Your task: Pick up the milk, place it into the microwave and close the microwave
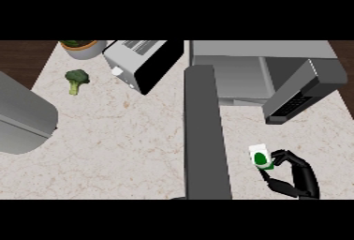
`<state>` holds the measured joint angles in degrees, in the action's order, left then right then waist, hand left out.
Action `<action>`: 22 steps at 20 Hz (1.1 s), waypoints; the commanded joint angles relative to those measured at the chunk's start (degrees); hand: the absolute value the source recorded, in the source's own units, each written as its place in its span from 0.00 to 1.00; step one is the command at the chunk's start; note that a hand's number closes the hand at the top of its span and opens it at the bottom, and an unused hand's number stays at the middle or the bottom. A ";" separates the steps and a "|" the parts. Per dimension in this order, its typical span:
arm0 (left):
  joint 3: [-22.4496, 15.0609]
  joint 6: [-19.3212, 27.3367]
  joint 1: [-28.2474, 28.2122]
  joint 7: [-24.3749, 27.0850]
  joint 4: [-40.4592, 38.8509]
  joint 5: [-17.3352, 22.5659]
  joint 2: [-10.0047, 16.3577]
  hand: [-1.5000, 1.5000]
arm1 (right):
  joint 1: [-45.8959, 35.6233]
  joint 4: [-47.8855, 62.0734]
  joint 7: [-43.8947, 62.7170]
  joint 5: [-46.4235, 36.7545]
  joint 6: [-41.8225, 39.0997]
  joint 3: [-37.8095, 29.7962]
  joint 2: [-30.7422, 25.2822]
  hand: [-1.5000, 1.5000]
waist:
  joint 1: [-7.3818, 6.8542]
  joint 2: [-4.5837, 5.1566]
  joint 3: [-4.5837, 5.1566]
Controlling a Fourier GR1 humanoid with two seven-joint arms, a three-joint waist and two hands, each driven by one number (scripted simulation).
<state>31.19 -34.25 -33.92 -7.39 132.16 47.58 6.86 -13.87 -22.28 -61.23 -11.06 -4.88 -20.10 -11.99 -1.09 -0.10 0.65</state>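
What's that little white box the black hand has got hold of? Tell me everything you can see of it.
The milk carton is a small white box, cardboard by the look of it, with a round green mark on the face turned upward. It looks closed, whole and slightly tilted. It is low at the view's right, over the pale speckled counter, outside the microwave and nearer the robot. The right hand curls round its right side. Whether its base touches the counter cannot be told.
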 commanded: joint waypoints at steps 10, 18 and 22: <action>-0.45 -0.38 2.31 -1.32 -0.30 1.24 -0.55 0.00 | -11.18 6.38 -5.71 0.46 0.30 0.02 5.46 1.00 | -0.50 0.50 -0.82; 0.91 -3.85 2.02 -0.84 -1.49 -0.42 -3.01 0.00 | -18.83 4.56 0.93 -0.87 7.91 0.99 6.64 1.00 | -0.20 0.31 -0.70; 0.87 -2.84 3.26 -2.69 -1.40 -0.05 -2.46 0.00 | -23.96 7.32 2.58 -0.29 7.42 -0.10 5.56 1.00 | -0.62 0.59 -0.76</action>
<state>32.86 -36.38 -31.71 -9.62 130.79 49.51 5.76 -33.59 -16.45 -58.26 -11.49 0.68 -19.70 -5.90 -1.54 0.35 -0.10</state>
